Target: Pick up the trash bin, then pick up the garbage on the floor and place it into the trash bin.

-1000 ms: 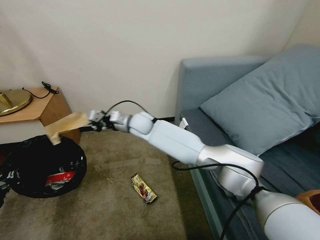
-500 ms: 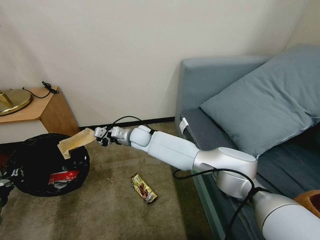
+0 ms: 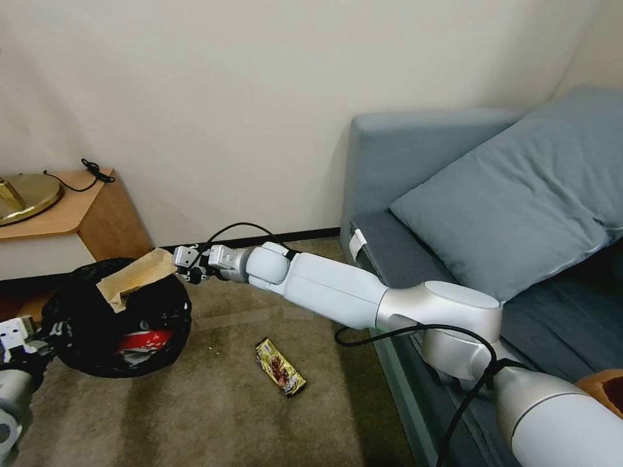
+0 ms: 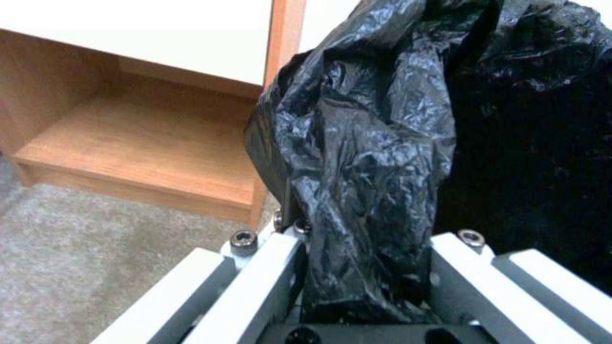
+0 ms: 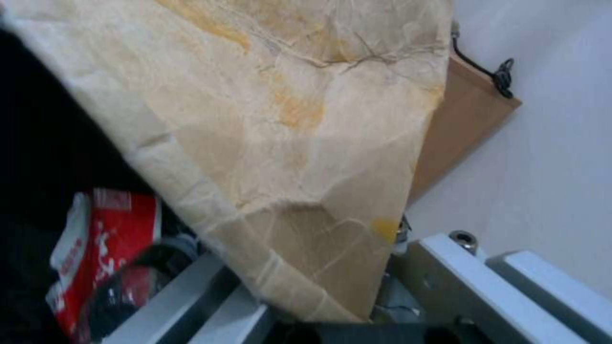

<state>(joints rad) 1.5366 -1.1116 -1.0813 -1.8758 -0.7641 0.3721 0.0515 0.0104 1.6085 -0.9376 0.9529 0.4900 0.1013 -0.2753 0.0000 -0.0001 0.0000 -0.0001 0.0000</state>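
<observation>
Since a moment ago the trash bin is sitting further toward the sofa side of the floor and the right gripper is lower and closer to it, so the tan paper scrap is now hanging over the bin's rim rather than above the wooden side table. The left gripper is pinching a bunched fold of the black bag liner between its fingers and is holding the bin just off the carpet near the floor's left edge. The right gripper's fingers are clamping the paper scrap's end, with the rest of the sheet drooping toward the bin mouth. Inside the bin the red snack packet is lying against the dark liner, so at least one piece looks done. The paper appears about to be dropped, and the yellow-brown candy wrapper is lying on the carpet toward the sofa, well apart from the bin, waiting to be collected.
</observation>
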